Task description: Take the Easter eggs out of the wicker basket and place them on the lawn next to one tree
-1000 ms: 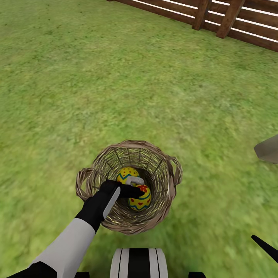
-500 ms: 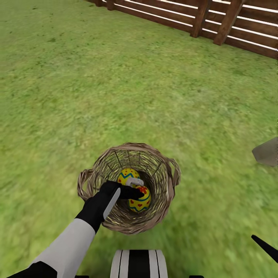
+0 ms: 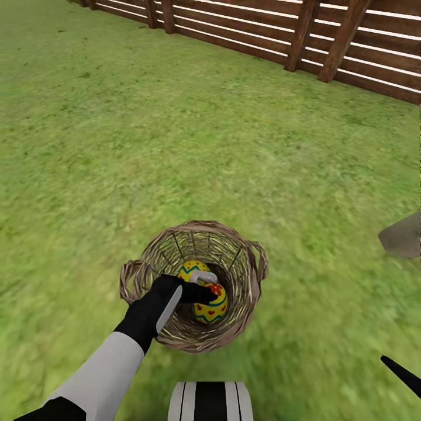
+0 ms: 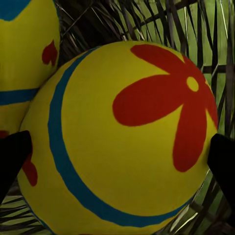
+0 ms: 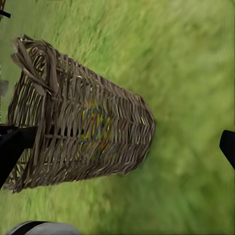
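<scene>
The brown wicker basket [image 3: 248, 275] stands on the lawn [image 3: 175, 146] just ahead of my base. Two yellow Easter eggs show inside it: one with a blue zigzag [image 3: 192, 269] and one with a red flower [image 3: 211, 307]. My left gripper [image 3: 208, 285] reaches down into the basket. In the left wrist view its black fingertips [image 4: 12, 159] press on both sides of the flower egg [image 4: 127, 137], with the other egg [image 4: 24, 54] beside it. My right gripper [image 5: 117, 147] is open, level with the basket's outer wall [image 5: 73, 147].
A brown slatted fence [image 3: 304, 35] runs across the far right of the garden. A grey-tan shape [image 3: 403, 237] juts in at the right edge. One black finger of the right gripper [image 3: 400, 374] shows low on the right. Open grass lies all around the basket.
The whole picture has shifted: the basket sits lower and looks smaller, and more fence shows, so the camera moved. The left gripper and the flower egg keep their place together.
</scene>
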Controlling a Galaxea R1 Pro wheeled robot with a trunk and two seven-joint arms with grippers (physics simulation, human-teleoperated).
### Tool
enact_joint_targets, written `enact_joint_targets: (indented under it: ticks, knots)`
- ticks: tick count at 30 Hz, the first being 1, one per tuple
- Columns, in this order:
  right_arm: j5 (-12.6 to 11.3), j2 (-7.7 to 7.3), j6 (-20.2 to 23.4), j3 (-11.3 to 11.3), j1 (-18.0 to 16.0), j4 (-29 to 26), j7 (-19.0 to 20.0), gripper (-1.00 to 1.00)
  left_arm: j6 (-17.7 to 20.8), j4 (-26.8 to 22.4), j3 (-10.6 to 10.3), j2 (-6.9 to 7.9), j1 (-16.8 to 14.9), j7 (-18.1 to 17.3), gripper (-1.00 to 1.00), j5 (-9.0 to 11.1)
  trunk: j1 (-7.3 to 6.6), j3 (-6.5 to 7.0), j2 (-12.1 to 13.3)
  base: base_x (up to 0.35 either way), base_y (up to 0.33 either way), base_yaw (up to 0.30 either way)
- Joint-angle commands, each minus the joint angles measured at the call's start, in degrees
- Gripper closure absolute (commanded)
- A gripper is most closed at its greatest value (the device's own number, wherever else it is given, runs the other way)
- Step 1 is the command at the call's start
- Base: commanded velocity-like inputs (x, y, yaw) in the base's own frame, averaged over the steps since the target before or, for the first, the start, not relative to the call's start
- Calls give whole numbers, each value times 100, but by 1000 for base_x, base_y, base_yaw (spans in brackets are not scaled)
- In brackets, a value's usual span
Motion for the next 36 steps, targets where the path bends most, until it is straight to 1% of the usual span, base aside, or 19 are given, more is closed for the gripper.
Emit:
enact_joint_targets:
  ticks: [1,2,5,7,16,25,30,33,36]
  knots:
    - [-24,-3,54,0,3,-2,1,-100,30,-2,-5,0,-3,21,100,46,0,-2,-1,0,0,0]
    - [-23,-4,54,0,3,-2,1,-100,31,-2,-5,0,0,21,100,46,0,-2,-1,0,0,0]
    - [-20,-7,54,0,3,-2,1,-100,35,3,-5,0,4,21,100,46,-8,64,3,0,0,0]
    - [-19,-6,54,0,3,-2,1,-100,36,1,-5,0,1,21,100,46,-8,64,3,0,0,0]
    - [-13,-8,54,0,3,-2,1,-100,127,-2,-5,14,9,29,100,46,-31,264,15,0,0,0]
    - [10,-9,54,-2,3,0,1,-100,137,-10,-5,17,28,30,100,62,-54,463,27,0,0,0]
    - [38,-6,54,0,-9,3,-11,-100,156,-11,17,45,30,30,100,80,-67,574,34,0,0,0]
    - [54,-8,55,0,-14,6,-38,-100,412,-24,36,59,31,32,100,74,-75,640,38,0,0,0]
    - [65,-4,54,2,-16,7,-70,-100,581,-22,44,61,31,37,100,73,-83,707,42,0,0,0]
